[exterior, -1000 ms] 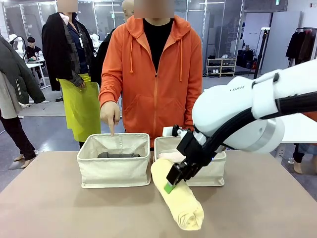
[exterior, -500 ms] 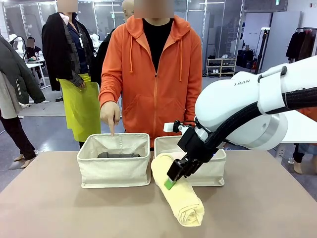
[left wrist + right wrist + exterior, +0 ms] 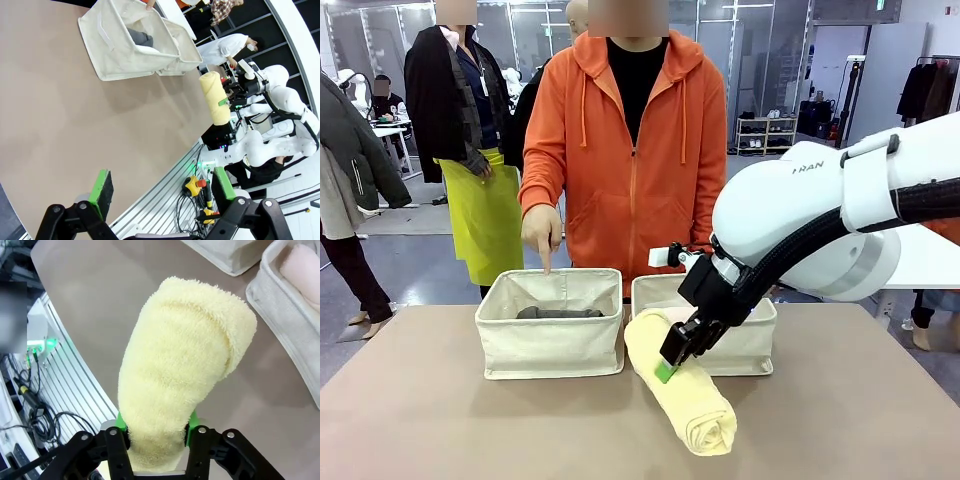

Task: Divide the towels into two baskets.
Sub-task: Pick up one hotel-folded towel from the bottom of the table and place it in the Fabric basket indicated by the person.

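While the right gripper is clamping the pale yellow towel, the left basket is holding a dark grey towel, the right basket a pale pink towel; the left gripper is gaping empty.

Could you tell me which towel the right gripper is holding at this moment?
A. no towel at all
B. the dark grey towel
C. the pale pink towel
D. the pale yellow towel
D: the right gripper is shut on the pale yellow towel, with its green pads pressed into the roll, while the dark grey towel lies in the left basket.
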Controlling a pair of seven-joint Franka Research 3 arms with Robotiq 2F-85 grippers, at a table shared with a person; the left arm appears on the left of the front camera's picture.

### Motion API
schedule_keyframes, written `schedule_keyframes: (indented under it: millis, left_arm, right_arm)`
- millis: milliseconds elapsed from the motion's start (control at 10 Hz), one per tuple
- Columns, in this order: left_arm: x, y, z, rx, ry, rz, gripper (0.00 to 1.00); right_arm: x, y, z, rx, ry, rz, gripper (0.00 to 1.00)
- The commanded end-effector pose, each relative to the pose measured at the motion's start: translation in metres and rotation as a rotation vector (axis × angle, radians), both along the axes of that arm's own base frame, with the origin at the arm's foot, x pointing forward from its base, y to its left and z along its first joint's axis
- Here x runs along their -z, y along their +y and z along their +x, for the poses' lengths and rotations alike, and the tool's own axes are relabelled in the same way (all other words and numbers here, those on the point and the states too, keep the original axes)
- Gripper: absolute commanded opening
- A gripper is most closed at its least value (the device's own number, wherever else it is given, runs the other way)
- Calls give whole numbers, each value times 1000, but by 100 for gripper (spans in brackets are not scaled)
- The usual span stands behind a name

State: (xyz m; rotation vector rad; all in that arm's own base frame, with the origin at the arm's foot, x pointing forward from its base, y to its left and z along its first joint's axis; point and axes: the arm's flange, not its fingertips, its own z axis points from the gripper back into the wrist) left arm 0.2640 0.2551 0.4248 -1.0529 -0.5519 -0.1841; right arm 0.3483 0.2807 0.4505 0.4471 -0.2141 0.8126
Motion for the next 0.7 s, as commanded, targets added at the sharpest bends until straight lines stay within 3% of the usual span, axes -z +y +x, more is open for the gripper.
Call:
schedule_keyframes:
  millis: [0,300,400,600]
  left_arm:
    - [-3,1,-3,-5,-11,-1,100]
    - [-3,1,-3,-5,-11,-1,100]
    - [-3,1,-3,-5,-11,-1,100]
    - [-3,1,-3,-5,-11,-1,100]
  right_arm:
    - [-33,24,10,-136,1,-52,19]
    - [-87,90,44,-373,-146,-258,19]
    - [-101,129,59,-487,-230,-351,19]
    - [-106,200,85,-666,-361,-464,19]
